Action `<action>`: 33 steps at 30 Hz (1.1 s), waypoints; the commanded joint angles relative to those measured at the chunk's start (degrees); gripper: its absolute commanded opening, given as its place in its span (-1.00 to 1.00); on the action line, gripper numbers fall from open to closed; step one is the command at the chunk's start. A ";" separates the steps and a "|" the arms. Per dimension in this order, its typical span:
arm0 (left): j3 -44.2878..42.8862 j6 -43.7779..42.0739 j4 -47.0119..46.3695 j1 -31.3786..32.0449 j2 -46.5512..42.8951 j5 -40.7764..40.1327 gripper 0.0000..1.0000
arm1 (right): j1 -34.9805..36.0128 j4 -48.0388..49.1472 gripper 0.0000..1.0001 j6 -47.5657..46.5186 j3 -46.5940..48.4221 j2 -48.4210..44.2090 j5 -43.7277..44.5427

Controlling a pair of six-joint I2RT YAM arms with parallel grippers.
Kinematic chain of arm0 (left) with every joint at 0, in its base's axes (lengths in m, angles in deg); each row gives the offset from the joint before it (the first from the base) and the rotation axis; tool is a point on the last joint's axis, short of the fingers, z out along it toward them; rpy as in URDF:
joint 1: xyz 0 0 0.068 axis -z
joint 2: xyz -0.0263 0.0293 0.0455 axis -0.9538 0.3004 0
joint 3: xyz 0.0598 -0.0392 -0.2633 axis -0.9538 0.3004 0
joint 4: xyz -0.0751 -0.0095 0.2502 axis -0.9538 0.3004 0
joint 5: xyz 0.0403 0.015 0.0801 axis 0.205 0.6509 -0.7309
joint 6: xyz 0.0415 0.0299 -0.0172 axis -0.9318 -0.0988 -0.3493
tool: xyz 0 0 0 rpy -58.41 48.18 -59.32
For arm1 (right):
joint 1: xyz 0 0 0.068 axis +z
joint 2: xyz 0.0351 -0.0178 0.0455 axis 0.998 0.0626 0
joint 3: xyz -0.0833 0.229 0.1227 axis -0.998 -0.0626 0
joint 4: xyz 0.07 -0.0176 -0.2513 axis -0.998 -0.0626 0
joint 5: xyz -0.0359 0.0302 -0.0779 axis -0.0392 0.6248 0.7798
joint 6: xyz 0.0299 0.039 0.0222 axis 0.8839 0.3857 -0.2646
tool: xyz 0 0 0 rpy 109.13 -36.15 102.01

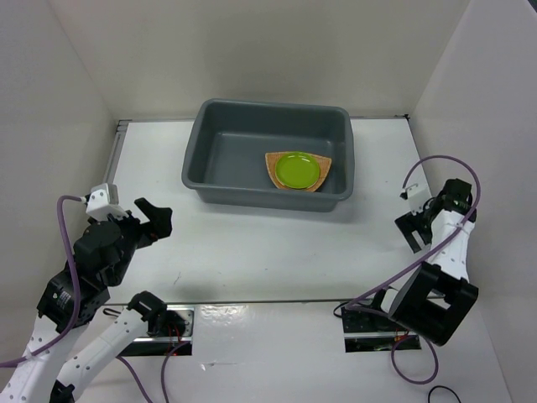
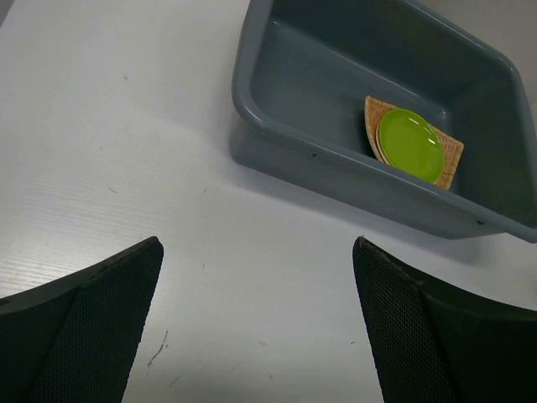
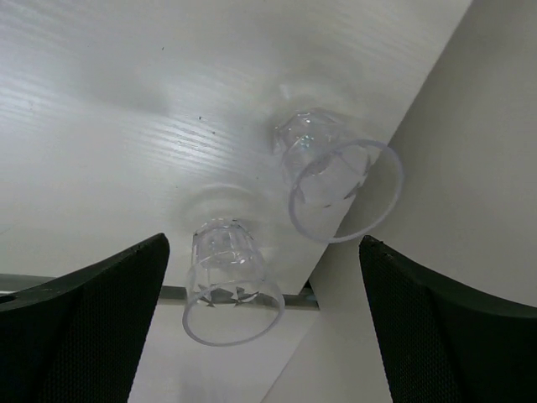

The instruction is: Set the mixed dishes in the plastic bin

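- Plastic bin (image 1: 268, 195) sits at far centre of counter (image 1: 252, 252). Inside it, toward the right, the lime-green plate (image 1: 298, 170) rests on the orange woven plate (image 1: 271, 161).
- Cream saucer: not seen in any view.
- Left claw (image 1: 155, 217) is released and empty, over bare counter, well apart from the bin.
- Right claw (image 3: 262, 243) is spread wide with nothing in it, above two clear cups: one (image 3: 331, 172) just beside the side wall, the other (image 3: 228, 277) near the counter edge. Cannot tell whether they stand upright.
- Likely next step: pick up a cup.
- Risks: the outer finger may strike the wall at the near-wall cup. A light, slick cup may skid or tip if one finger lands first. The cup near the edge could get nudged off. Squeezing hard may make it pop out.
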State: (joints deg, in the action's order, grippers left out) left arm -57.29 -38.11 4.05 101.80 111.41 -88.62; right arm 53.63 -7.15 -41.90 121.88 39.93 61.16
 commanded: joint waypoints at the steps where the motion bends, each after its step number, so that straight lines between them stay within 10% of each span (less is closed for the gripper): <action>1: 0.03 0.56 -2.02 -0.01 -0.23 -1.09 1.00 | 0.25 2.69 0.96 -1.70 -1.87 1.88 0.32; 9: 0.03 1.09 -2.02 -0.01 -1.98 -1.62 1.00 | 0.25 4.89 0.92 -0.04 0.06 8.47 -0.38; 17: 0.55 1.09 -2.02 -0.01 -3.74 -1.62 1.00 | 0.78 -0.11 -1.00 4.09 8.49 16.83 0.67; 25: 1.08 0.56 -3.15 -0.01 -4.27 -1.62 1.00 | 12.88 -13.74 -1.00 8.48 31.48 7.26 -3.90; 33: 1.08 -1.10 -4.21 -0.01 -4.27 0.58 1.00 | 53.82 -16.27 -1.00 24.04 53.63 9.66 11.92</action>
State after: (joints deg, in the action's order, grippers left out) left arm -56.31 -38.29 3.24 101.82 107.63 -88.93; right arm 100.36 -17.16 -25.01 167.72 45.07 67.00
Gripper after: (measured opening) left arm 0.999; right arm 0.027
